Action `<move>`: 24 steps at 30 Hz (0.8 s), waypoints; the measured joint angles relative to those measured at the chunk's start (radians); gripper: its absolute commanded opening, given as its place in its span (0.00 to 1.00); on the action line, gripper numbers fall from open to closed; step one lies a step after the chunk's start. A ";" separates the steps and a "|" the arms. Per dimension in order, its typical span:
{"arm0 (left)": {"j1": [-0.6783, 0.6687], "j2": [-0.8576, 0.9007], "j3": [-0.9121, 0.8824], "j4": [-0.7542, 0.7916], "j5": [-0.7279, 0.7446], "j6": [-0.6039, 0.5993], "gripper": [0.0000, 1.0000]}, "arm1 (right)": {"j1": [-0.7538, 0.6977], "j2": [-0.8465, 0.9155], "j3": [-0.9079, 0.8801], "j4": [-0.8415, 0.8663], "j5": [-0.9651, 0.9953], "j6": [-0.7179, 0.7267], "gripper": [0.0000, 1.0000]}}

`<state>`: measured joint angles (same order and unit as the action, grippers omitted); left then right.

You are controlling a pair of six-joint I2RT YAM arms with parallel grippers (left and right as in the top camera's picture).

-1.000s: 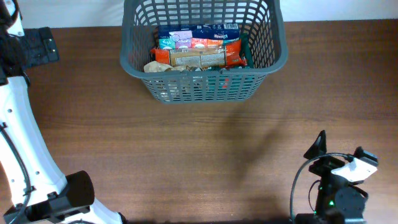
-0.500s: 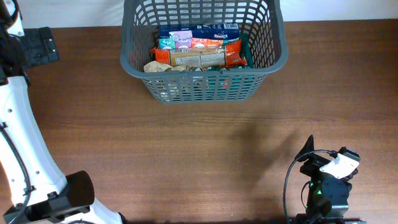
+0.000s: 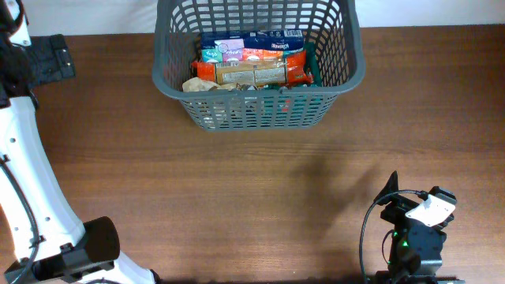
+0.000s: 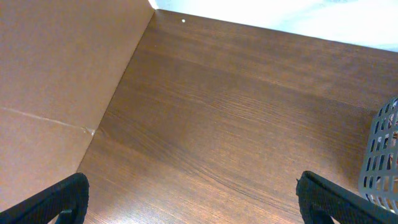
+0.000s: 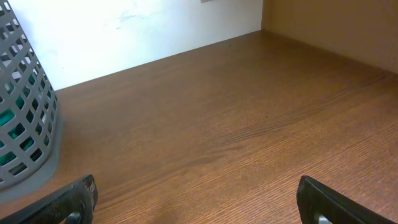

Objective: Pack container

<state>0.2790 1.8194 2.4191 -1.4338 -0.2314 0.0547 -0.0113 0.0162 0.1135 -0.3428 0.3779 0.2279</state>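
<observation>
The basket (image 3: pixel 162 72) sits at the top center of the overhead view, on the far part of the table (image 3: pixel 252 181). Its mouth opens straight up and its long axis runs left to right across the frame. Snack packs lie flat inside, lengthwise along that same axis: a blue pack (image 3: pixel 252 39) toward the back, an orange-red pack (image 3: pixel 252 72) in front of it, and a crumpled tan wrapper (image 3: pixel 201 84) at the front left corner. Something teal shows through the slots on the right side, too hidden to name.

The left arm (image 3: pixel 24 158) runs up the left edge of the overhead view, its base in the lower left corner and its dark end in the upper left, level with the basket and well apart from it. From its wrist camera, the left gripper (image 4: pixel 199 202) has its 2 fingertips (image 4: pixel 62 200) in the bottom corners of the frame, spread wide over bare wood and holding nothing. A corner of the basket shows at the right edge, and a brown panel (image 4: pixel 56 68) fills the left.

The right arm (image 3: pixel 414 233) is folded up compactly in the lower right of the overhead view, well apart from the basket. The right gripper (image 5: pixel 199 205) is likewise spread wide and holds nothing, fingertips (image 5: pixel 339 202) in the bottom corners, the basket wall at the left edge and a white wall (image 5: pixel 143 25) behind.
</observation>
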 measured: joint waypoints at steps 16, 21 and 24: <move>-0.291 -0.650 -0.807 0.132 0.012 -0.003 0.99 | 0.000 0.000 0.000 0.000 0.000 0.000 0.99; -0.294 -0.935 -1.127 0.531 0.093 -0.007 0.99 | 0.000 0.000 0.000 0.001 0.001 0.000 0.99; -0.295 -1.107 -1.365 0.879 0.171 -0.011 0.99 | 0.000 0.000 -0.001 0.001 0.003 0.000 0.99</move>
<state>-0.0158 0.7128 1.0542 -0.5545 -0.0605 0.0441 -0.0113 0.0158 0.1127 -0.3420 0.3809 0.2279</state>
